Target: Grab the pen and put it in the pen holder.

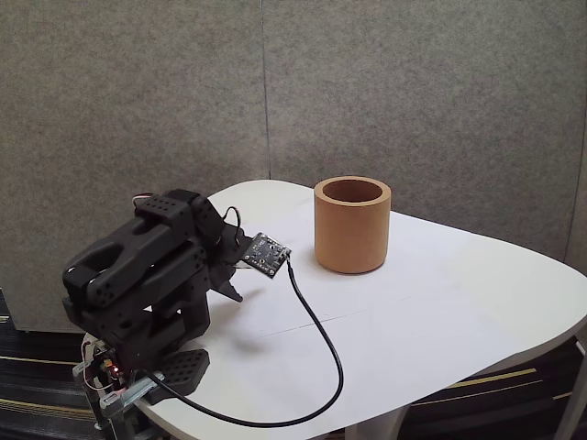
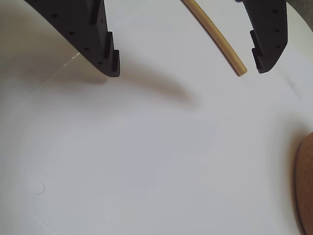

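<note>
Fixed view: black arm [image 1: 147, 275] folded low at lower left of frame, over the near-left edge of the white desk [image 1: 440, 312]. Small circuit board [image 1: 266, 254] at the arm's front end, black cable [image 1: 321, 367] looping from it down across the desk and back toward the base at bottom left. Pen holder [image 1: 352, 225], orange-tan thick-walled cup, upright at centre of frame, right of the arm and well apart from it, opening up, inside mostly out of sight. Grey panel wall [image 1: 413, 92] behind. Wrist view: hand [image 2: 188, 68] entering from the top edge, two dark fingers [image 2: 95, 41] spread wide, one at upper left, the other at upper right. Pen [image 2: 217, 41], thin light-tan stick, running diagonally from top centre down to the right, its end just beside the inner edge of the upper-right finger; touching or not, hard to say. Lying between the spread fingers, not clamped. Soft shadows under the left finger and across the white surface below the pen. Curved edge of pen holder [image 2: 305, 191] at the lower right edge of wrist view, well apart from the pen.
</note>
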Controlling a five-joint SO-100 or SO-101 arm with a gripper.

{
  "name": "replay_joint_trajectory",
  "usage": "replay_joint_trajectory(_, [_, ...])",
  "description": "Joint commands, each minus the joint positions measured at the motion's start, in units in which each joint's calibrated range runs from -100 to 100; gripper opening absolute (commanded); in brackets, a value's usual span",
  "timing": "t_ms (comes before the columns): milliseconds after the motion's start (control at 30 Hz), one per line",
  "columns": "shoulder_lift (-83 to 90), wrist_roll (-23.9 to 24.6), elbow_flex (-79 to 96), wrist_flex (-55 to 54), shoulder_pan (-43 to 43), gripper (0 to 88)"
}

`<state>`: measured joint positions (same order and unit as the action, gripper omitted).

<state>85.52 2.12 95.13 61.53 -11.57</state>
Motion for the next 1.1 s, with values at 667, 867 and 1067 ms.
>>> replay_joint_trajectory(667, [0.0, 0.1, -0.1, -0.4, 0.1, 39.4])
replay_joint_trajectory(867, [0.0, 0.1, -0.1, -0.4, 0.1, 39.4])
replay_joint_trajectory(1067, [0.0, -0.3, -0.1, -0.4, -0.4, 39.4])
